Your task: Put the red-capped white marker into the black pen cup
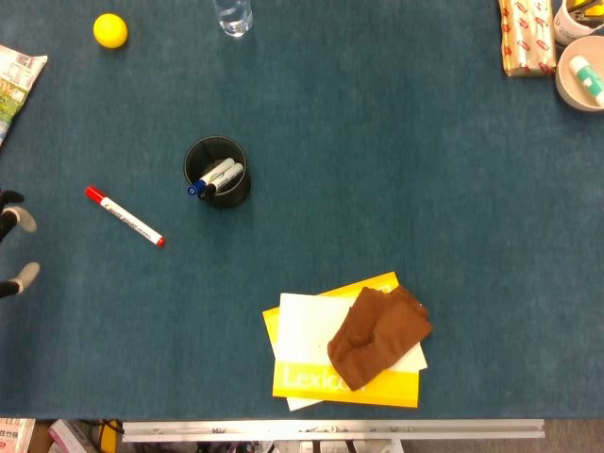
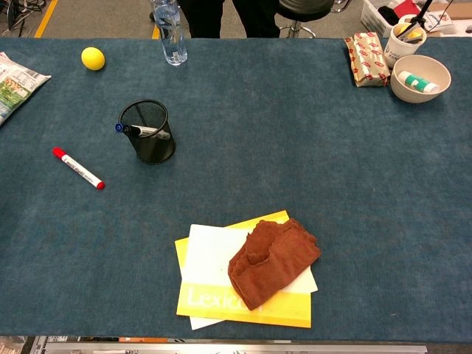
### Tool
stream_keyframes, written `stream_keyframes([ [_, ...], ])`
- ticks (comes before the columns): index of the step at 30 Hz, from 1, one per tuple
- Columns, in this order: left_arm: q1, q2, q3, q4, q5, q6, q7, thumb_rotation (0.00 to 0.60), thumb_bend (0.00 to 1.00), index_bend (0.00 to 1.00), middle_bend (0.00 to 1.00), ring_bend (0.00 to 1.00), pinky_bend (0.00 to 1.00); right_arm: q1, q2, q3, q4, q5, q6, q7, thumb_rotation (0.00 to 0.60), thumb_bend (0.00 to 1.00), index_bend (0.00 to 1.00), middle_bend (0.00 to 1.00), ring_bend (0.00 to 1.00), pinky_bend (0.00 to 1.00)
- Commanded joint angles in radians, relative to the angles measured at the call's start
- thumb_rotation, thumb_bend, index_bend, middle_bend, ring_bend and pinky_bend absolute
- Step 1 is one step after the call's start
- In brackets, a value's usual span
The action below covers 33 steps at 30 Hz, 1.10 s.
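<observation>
The red-capped white marker (image 1: 124, 216) (image 2: 78, 168) lies flat on the blue table, left of the black pen cup (image 1: 217, 171) (image 2: 148, 131). The mesh cup stands upright and holds blue-capped and black-capped markers. Only the fingertips of my left hand (image 1: 16, 250) show at the left edge of the head view; they are spread apart, hold nothing, and sit well left of the marker. The chest view shows neither hand. My right hand is out of sight in both views.
A yellow ball (image 1: 109, 30) and a water bottle (image 2: 169, 31) stand at the back left. A snack bag (image 1: 13, 80) lies at the left edge. A brown cloth (image 1: 379, 335) sits on yellow and white books. Bowls and a packet (image 2: 367, 57) are back right.
</observation>
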Motion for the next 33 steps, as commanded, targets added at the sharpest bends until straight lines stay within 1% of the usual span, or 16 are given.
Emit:
stream_keyframes([
  [1, -0.007, -0.005, 0.005, 0.003, -0.015, -0.023, 0.024, 0.600, 0.15, 0.47, 0.33, 0.22, 0.47, -0.003, 0.002, -0.002, -0.005, -0.006, 0.007, -0.006, 0.600, 0.00, 0.11, 0.22, 0.13, 0.30],
  [10, -0.008, -0.005, 0.005, -0.005, -0.030, -0.032, 0.031, 0.600, 0.15, 0.47, 0.33, 0.22, 0.47, -0.005, 0.004, -0.004, -0.014, -0.006, 0.005, -0.012, 0.600, 0.00, 0.11, 0.22, 0.13, 0.30],
  [12, -0.008, -0.008, 0.007, -0.003, -0.030, -0.035, 0.025, 0.600, 0.15, 0.45, 0.33, 0.22, 0.47, -0.004, 0.004, -0.002, -0.014, 0.002, 0.000, -0.011, 0.600, 0.00, 0.11, 0.22, 0.13, 0.30],
  [15, -0.008, -0.009, 0.018, -0.024, -0.014, -0.037, -0.040, 0.600, 0.15, 0.38, 0.33, 0.22, 0.47, -0.004, 0.003, -0.003, -0.017, 0.002, 0.000, -0.015, 0.600, 0.00, 0.12, 0.22, 0.13, 0.30],
  [18, -0.013, 0.000, 0.039, -0.055, 0.020, -0.046, -0.110, 0.600, 0.15, 0.36, 0.32, 0.22, 0.47, -0.003, 0.004, -0.006, -0.024, -0.009, 0.003, -0.016, 0.600, 0.00, 0.12, 0.22, 0.13, 0.30],
  [20, -0.017, 0.009, 0.054, -0.073, 0.035, -0.059, -0.127, 0.600, 0.15, 0.35, 0.30, 0.19, 0.45, -0.004, 0.005, -0.006, -0.027, -0.015, 0.006, -0.013, 0.600, 0.00, 0.12, 0.22, 0.13, 0.30],
  [21, -0.020, 0.012, 0.059, -0.081, 0.038, -0.067, -0.132, 0.600, 0.15, 0.35, 0.26, 0.16, 0.43, -0.004, 0.006, -0.006, -0.029, -0.017, 0.007, -0.011, 0.600, 0.00, 0.12, 0.22, 0.13, 0.30],
  [23, -0.030, 0.013, 0.067, -0.089, 0.048, -0.086, -0.137, 0.600, 0.15, 0.34, 0.17, 0.10, 0.37, -0.004, 0.008, -0.005, -0.032, -0.020, 0.009, -0.003, 0.600, 0.00, 0.12, 0.22, 0.13, 0.30],
  [24, -0.037, 0.012, 0.069, -0.090, 0.051, -0.096, -0.132, 0.600, 0.15, 0.34, 0.11, 0.06, 0.34, -0.003, 0.009, -0.005, -0.032, -0.021, 0.009, 0.000, 0.600, 0.00, 0.12, 0.22, 0.13, 0.30],
  [26, -0.055, 0.010, 0.071, -0.091, 0.056, -0.125, -0.118, 0.600, 0.15, 0.33, 0.03, 0.02, 0.29, 0.000, 0.009, -0.003, -0.029, -0.022, 0.007, 0.009, 0.600, 0.00, 0.12, 0.22, 0.13, 0.30],
  [28, -0.071, 0.006, 0.070, -0.095, 0.057, -0.149, -0.105, 0.600, 0.15, 0.33, 0.00, 0.00, 0.24, 0.003, 0.009, -0.001, -0.023, -0.019, 0.002, 0.017, 0.600, 0.00, 0.12, 0.22, 0.13, 0.30],
  [33, -0.110, -0.018, 0.055, -0.081, 0.032, -0.210, -0.062, 0.600, 0.15, 0.33, 0.00, 0.00, 0.17, 0.016, 0.004, 0.005, 0.001, -0.007, -0.022, 0.048, 0.600, 0.00, 0.12, 0.22, 0.13, 0.30],
])
